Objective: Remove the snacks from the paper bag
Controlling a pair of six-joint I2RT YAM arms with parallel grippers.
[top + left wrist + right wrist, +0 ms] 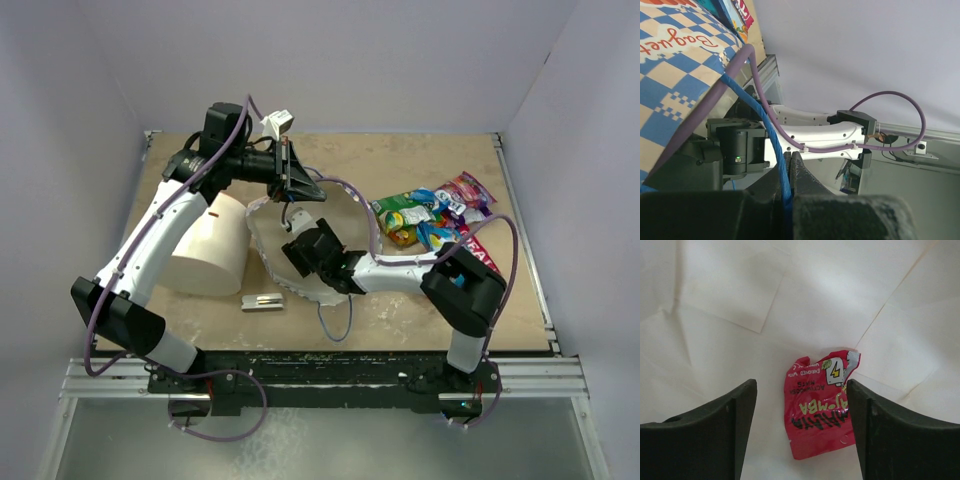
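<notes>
The paper bag (pixel 262 255) lies in the middle of the table with its mouth held open. My left gripper (pixel 303 186) is shut on the bag's blue string handle (pixel 781 170), its tips pinching it (pixel 790 159); the checkered band (pixel 675 75) shows beside it. My right gripper (pixel 300 252) reaches into the bag. In the right wrist view it is open (pixel 801 387) over a red snack packet (pixel 821 407) lying on the cream interior (pixel 740 315), between the fingers and close to the right one. Several snacks (pixel 437 213) lie in a pile at the right.
A plain white cylinder (pixel 212 245) lies left of the bag, under my left arm. A small grey metal clip (pixel 262 300) lies near the front edge. White walls close the table on three sides.
</notes>
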